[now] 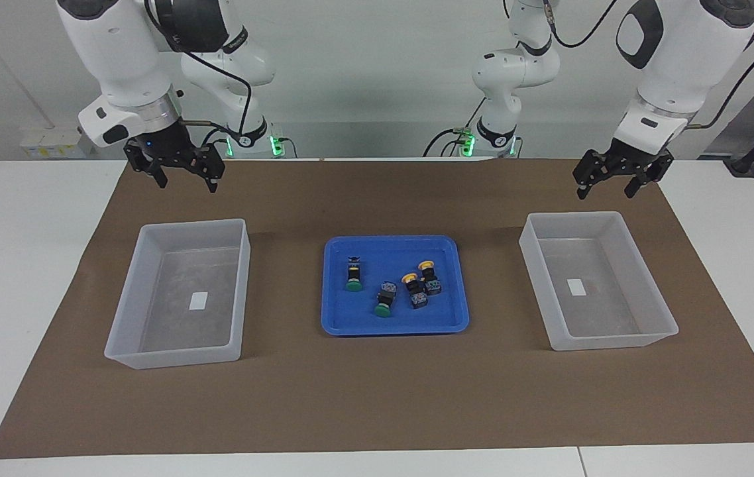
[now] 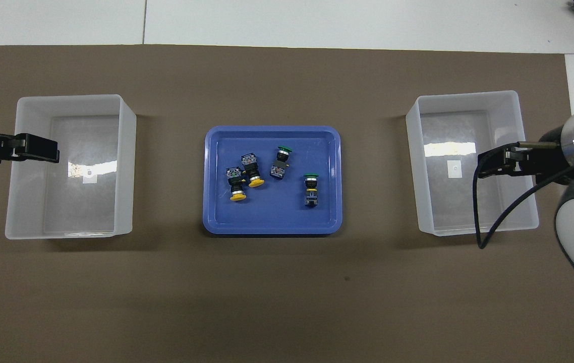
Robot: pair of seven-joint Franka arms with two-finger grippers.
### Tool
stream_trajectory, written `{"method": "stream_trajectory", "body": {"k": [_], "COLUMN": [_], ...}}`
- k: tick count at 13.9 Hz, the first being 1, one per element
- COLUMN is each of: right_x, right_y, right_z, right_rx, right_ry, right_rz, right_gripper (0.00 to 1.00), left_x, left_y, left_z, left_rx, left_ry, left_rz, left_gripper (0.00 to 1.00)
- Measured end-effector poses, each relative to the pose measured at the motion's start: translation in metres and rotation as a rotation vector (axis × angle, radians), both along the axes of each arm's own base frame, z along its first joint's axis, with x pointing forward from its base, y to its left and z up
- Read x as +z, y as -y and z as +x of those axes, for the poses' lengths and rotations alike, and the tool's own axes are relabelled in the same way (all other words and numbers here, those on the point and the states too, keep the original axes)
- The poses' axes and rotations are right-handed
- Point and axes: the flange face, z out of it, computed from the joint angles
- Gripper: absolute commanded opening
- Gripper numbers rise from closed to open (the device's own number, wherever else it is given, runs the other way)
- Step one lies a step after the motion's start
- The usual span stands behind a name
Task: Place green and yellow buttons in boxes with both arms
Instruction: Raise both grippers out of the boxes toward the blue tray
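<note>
Two green buttons (image 1: 353,275) (image 1: 383,302) and two yellow buttons (image 1: 413,289) (image 1: 429,275) lie on their sides in a shallow blue tray (image 1: 393,327) at mid-table. In the overhead view the yellow pair (image 2: 237,185) (image 2: 252,174) lies close together, and the green ones (image 2: 281,162) (image 2: 310,189) lie apart. One translucent box (image 1: 171,358) (image 2: 478,229) stands toward the right arm's end, the other box (image 1: 609,341) (image 2: 60,235) toward the left arm's end. My right gripper (image 1: 188,184) (image 2: 481,165) hangs open, high over its box. My left gripper (image 1: 605,193) (image 2: 55,153) hangs open over the other box. Neither holds anything.
A brown mat (image 1: 377,404) covers the white table under the tray and both boxes. Each box holds only a small white label (image 1: 199,301) (image 1: 576,287) on its floor. A black cable (image 2: 489,222) loops from the right arm over its box.
</note>
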Motion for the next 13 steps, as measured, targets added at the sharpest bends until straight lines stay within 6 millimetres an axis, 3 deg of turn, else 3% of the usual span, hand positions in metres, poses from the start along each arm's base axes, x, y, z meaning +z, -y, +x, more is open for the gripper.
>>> {"method": "stream_trajectory", "body": {"k": [9, 13], "right_x": [0.0, 0.001], "right_y": [0.0, 0.002], "right_z": [0.0, 0.001], "right_rx": [0.0, -0.003], "right_ry": [0.0, 0.007], "right_rz": [0.0, 0.001], "right_gripper": [1.0, 1.0], "left_x": [-0.006, -0.013], "left_y": [0.021, 0.041], "left_z": [-0.004, -0.011], "left_rx": [-0.035, -0.026], "left_ry": [-0.017, -0.035], "left_rz": [0.002, 0.004], "left_gripper": [1.0, 1.0]}}
